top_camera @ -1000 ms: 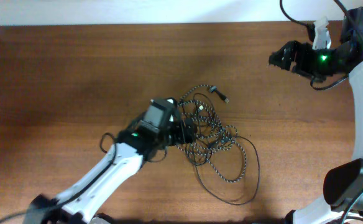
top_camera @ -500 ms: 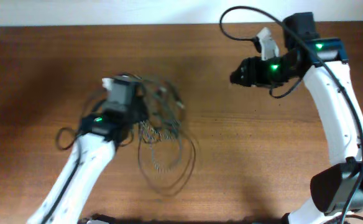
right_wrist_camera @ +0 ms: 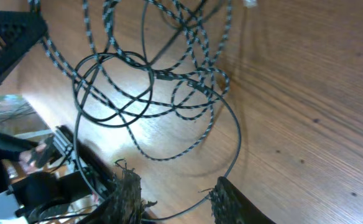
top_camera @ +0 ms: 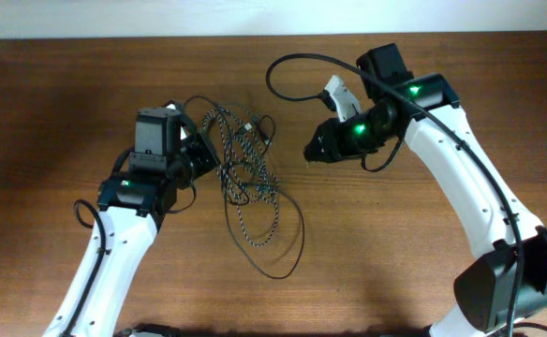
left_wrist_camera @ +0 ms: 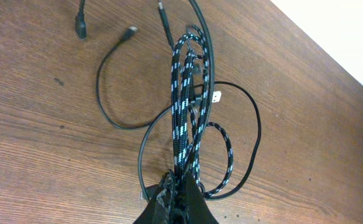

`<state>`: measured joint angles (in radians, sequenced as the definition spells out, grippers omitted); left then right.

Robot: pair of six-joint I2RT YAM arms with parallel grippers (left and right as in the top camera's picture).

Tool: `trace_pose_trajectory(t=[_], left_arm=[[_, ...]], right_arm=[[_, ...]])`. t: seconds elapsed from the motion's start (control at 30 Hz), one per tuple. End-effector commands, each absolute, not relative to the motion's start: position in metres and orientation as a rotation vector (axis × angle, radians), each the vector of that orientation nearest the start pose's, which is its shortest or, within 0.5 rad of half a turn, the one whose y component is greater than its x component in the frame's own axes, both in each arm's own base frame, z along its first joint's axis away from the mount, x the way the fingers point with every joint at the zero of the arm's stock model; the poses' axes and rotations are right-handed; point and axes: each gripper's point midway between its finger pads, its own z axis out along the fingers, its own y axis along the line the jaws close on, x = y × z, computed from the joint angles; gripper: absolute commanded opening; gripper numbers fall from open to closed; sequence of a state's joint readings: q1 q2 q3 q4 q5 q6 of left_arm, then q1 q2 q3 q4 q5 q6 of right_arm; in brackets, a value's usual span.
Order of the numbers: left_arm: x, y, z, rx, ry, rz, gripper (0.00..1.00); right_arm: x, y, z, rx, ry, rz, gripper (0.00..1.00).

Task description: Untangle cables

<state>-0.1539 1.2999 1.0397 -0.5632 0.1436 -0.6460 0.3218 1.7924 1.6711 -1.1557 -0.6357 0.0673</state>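
The left gripper (left_wrist_camera: 176,200) is clamped down on a bunch of strands of the braided cable (left_wrist_camera: 179,106), its jaws drawn in tight around them at the 6 o'clock edge of the left wrist view. From that grip the speckled strands run toward 12 o'clock in a fairly straight sheaf over the wooden table (left_wrist_camera: 32,162), with a smaller braided loop sagging out at 4 o'clock. Woven through them is the plain black cable (left_wrist_camera: 98,84), which swings out in one open loop toward 9 o'clock and a wider one toward 3 o'clock. A white-tipped plug (left_wrist_camera: 215,97) sits just beside the sheaf at its 2 o'clock. Farther off, near the top edge, three dark plug ends (left_wrist_camera: 81,28) lie loose between 11 and 12 o'clock. Over on the other side, the right gripper (right_wrist_camera: 176,198) hangs with its fingers (right_wrist_camera: 128,193) well apart, holding nothing. A thin black strand shows through the gap between them, and I can't tell whether it touches either one. Beyond those fingers the two cables cross each other in overlapping loops up toward 12 o'clock. From overhead, the tangle lies between the two grippers, a little left of the table's middle. The left gripper is at its 9 o'clock and the right one near its 2 o'clock, and the loosest loops trail down toward 5 o'clock.
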Motion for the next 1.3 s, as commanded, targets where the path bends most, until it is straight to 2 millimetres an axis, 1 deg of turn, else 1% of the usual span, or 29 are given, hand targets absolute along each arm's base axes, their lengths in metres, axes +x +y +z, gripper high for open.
trace_pose_trajectory(t=[0.0, 0.03, 0.07, 0.1, 0.13, 0.17, 0.23, 0.27, 0.33, 0.37, 0.4, 0.47, 0.5, 0.53, 0.57, 0.63, 0.77, 0.8, 0.87, 0.9, 0.97, 1.0, 1.07, 1.1, 1.13, 1.17, 1.2, 1.23, 1.27], left_arm=[[0.362, -0.071, 0.191, -0.675, 2.349, -0.586, 0.00], [0.364, -0.064, 0.190, -0.798, 2.313, -0.570, 0.00], [0.364, -0.058, 0.189, -0.913, 2.279, -0.566, 0.00], [0.360, -0.052, 0.184, -1.128, 2.224, -0.588, 0.00], [0.357, -0.049, 0.181, -1.232, 2.194, -0.592, 0.00], [0.350, -0.043, 0.175, -1.418, 2.134, -0.587, 0.00], [0.335, -0.040, 0.163, -1.660, 2.073, -0.579, 0.00], [0.320, -0.034, 0.153, -1.846, 2.007, -0.526, 0.00], [0.302, -0.028, 0.144, -2.040, 1.922, -0.455, 0.00], [0.300, -0.028, 0.143, -2.043, 1.926, -0.450, 0.00], [0.300, -0.028, 0.143, -2.043, 1.927, -0.449, 0.00], [0.300, -0.028, 0.143, -2.007, 1.960, -0.440, 0.00], [0.299, -0.028, 0.143, -1.989, 1.978, -0.434, 0.00], [0.299, -0.028, 0.143, -1.989, 1.979, -0.433, 0.00], [0.299, -0.028, 0.143, -1.976, 1.989, -0.430, 0.00], [0.299, -0.028, 0.143, -1.941, 2.018, -0.422, 0.02], [0.299, -0.028, 0.143, -1.941, 2.017, -0.424, 0.02], [0.299, -0.028, 0.143, -1.941, 2.018, -0.423, 0.02], [0.299, -0.028, 0.143, -1.941, 2.018, -0.423, 0.02], [0.299, -0.028, 0.143, -1.941, 2.018, -0.423, 0.02], [0.298, -0.028, 0.142, -1.943, 2.021, -0.420, 0.02], [0.298, -0.028, 0.142, -1.945, 2.023, -0.415, 0.02], [0.293, -0.026, 0.140, -1.955, 2.032, -0.387, 0.03], [0.287, -0.019, 0.138, -1.959, 2.025, -0.323, 0.03], [0.281, -0.014, 0.136, -1.965, 2.024, -0.266, 0.03], [0.272, -0.006, 0.133, -1.969, 2.022, -0.186, 0.03], [0.268, -0.001, 0.133, -1.966, 2.013, -0.142, 0.03], [0.267, 0.002, 0.133, -1.962, 2.006, -0.119, 0.03], [0.267, 0.008, 0.134, -1.950, 1.984, -0.081, 0.03]], right_arm=[[0.324, 0.235, 0.207, -0.537, 2.728, 1.157, 0.42], [0.321, 0.242, 0.200, -0.562, 2.716, 1.189, 0.56], [0.313, 0.254, 0.196, -0.598, 2.694, 1.265, 0.60], [0.301, 0.270, 0.195, -0.657, 2.658, 1.369, 0.62], [0.294, 0.280, 0.193, -0.701, 2.636, 1.408, 0.62], [0.286, 0.292, 0.190, -0.765, 2.619, 1.405, 0.62], [0.270, 0.315, 0.191, -0.930, 2.542, 1.400, 0.62], [0.266, 0.325, 0.193, -0.986, 2.496, 1.402, 0.62], [0.267, 0.335, 0.198, -1.024, 2.436, 1.402, 0.62], [0.271, 0.334, 0.195, -1.024, 2.434, 1.362, 0.63], [0.290, 0.326, 0.178, -1.094, 2.408, 1.108, 0.61], [0.308, 0.314, 0.159, -1.119, 2.427, 0.803, 0.57], [0.308, 0.316, 0.152, -1.153, 2.419, 0.719, 0.54], [0.301, 0.327, 0.149, -1.261, 2.355, 0.701, 0.46], [0.295, 0.338, 0.146, -1.300, 2.333, 0.708, 0.45], [0.283, 0.349, 0.140, -1.422, 2.269, 0.697, 0.51], [0.277, 0.355, 0.120, -1.523, 2.249, 0.683, 0.52], [0.276, 0.356, 0.114, -1.535, 2.256, 0.682, 0.45], [0.278, 0.359, 0.115, -1.530, 2.238, 0.683, 0.43], [0.279, 0.360, 0.116, -1.529, 2.232, 0.684, 0.40], [0.284, 0.363, 0.118, -1.519, 2.212, 0.674, 0.13], [0.287, 0.366, 0.121, -1.510, 2.190, 0.676, 0.04], [0.299, 0.360, 0.145, -1.427, 2.201, 0.681, 0.04], [0.315, 0.347, 0.177, -1.304, 2.218, 0.689, 0.04], [0.336, 0.319, 0.239, -1.138, 2.166, 0.752, 0.04], [0.342, 0.287, 0.304, -1.051, 2.018, 0.882, 0.04], [0.337, 0.257, 0.351, -1.008, 1.881, 0.987, 0.04], [0.335, 0.237, 0.372, -0.979, 1.822, 1.014, 0.04], [0.336, 0.191, 0.402, -0.893, 1.759, 0.988, 0.04]])
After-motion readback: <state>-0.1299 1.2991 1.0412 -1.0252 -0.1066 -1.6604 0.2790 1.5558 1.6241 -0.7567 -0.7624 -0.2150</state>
